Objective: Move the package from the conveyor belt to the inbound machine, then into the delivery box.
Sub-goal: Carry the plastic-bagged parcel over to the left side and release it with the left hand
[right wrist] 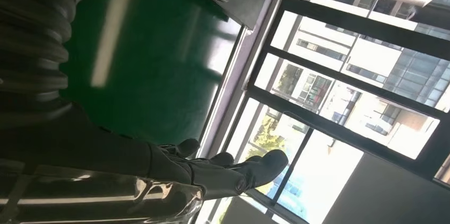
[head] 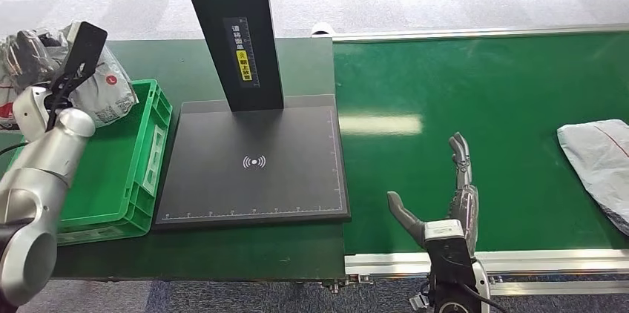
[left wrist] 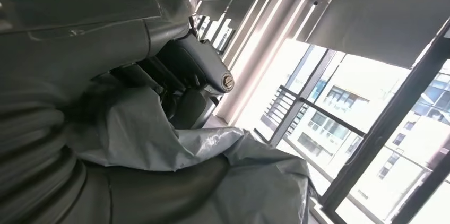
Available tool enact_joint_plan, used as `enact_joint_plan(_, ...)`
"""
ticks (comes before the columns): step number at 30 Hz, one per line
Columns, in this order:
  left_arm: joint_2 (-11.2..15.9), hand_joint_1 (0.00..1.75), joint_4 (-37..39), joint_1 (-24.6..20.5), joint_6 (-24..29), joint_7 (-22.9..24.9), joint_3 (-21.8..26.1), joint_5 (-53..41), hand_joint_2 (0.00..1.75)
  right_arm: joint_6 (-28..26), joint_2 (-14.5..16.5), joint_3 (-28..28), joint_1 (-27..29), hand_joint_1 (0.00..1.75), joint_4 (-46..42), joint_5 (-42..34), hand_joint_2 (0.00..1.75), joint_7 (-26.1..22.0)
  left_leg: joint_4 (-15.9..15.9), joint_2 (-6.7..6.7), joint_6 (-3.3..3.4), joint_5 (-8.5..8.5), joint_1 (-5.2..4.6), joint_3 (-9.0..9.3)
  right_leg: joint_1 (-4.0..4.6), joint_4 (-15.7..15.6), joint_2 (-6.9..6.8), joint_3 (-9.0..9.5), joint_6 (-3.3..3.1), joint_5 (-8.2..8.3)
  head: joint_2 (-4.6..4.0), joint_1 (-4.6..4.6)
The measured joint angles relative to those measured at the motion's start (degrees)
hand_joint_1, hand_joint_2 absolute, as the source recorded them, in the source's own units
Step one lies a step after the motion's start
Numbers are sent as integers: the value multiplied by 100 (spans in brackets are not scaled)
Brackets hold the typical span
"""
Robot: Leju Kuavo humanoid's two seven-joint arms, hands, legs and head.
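Note:
My left hand (head: pixel 31 52) is raised at the far left above the green delivery crate (head: pixel 145 151) and holds a crumpled grey package (head: pixel 106 89) with a red mark. Up close in the left wrist view, the grey plastic package (left wrist: pixel 154 139) lies bunched against the dark fingers (left wrist: pixel 199 67). The black inbound machine pad (head: pixel 252 161) lies bare beside the crate, under its dark column (head: pixel 230 31). My right hand (head: pixel 445 198) hovers open over the green conveyor belt (head: pixel 475 90), fingers stretched out and holding nothing (right wrist: pixel 228 171). A second grey package (head: pixel 599 165) lies on the belt at the right edge.
The conveyor's metal rail (head: pixel 519 259) runs along the near edge just under my right wrist. The column stands at the back of the pad. A dark green table top (head: pixel 222 250) carries the crate and the pad.

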Motion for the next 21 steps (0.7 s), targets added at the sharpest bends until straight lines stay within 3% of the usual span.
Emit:
enact_joint_plan(14, 87, 0, 81, -76, 17, -297, 348, -334, 175, -37, -28, -57, 174, 0, 150, -90, 175, 28, 0, -1, 0, 0, 0, 0, 0, 0, 0, -1, 0, 0, -2, 1)
enact_joint_plan(18, -36, 0, -238, -28, 21, -1024, 811, -329, 175, -38, -27, -78, 223, 0, 152, -72, 175, 71, 0, 0, 0, 0, 0, 0, 0, 0, 1, -4, 0, 0, -1, 0)
enact_joint_plan(21, -272, 0, -474, -19, 14, -2174, 1366, 146, 175, -39, -21, -86, 244, 0, 156, -38, 175, 72, 1, 0, 0, 0, -1, 0, 0, -1, 1, -3, 0, 0, -2, 1)
